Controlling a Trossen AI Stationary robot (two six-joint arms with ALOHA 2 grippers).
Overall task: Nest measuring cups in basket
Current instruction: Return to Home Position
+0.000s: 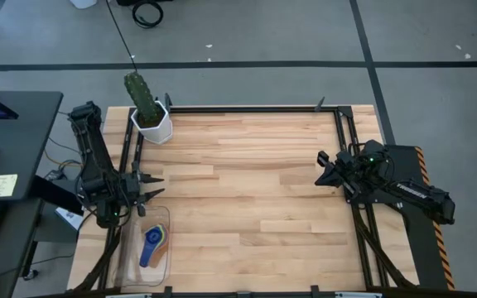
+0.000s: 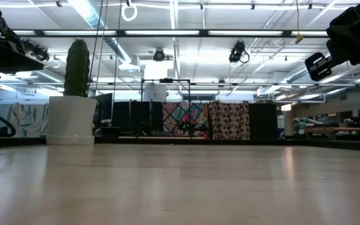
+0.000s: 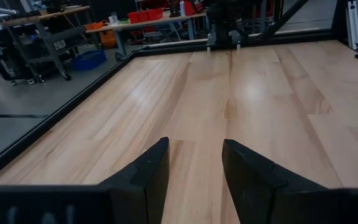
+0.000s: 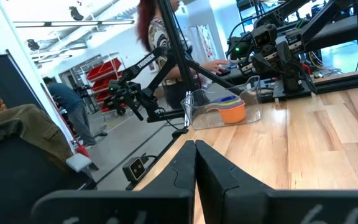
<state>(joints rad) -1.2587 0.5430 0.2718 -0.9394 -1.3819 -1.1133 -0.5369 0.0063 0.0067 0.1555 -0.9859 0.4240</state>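
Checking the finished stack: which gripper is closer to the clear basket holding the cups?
Left. The left gripper hangs just past one end of the basket, at the left side of the table; the right gripper is far across it.

A pale wooden plank table [image 1: 255, 190] with a dark frame around its edge carries two things, both on the left arm's side. A white pot [image 1: 152, 126] with a green cactus stands at the upper left corner in the high view. The clear basket [image 1: 127, 265] lies at the lower left corner, well apart from the pot.
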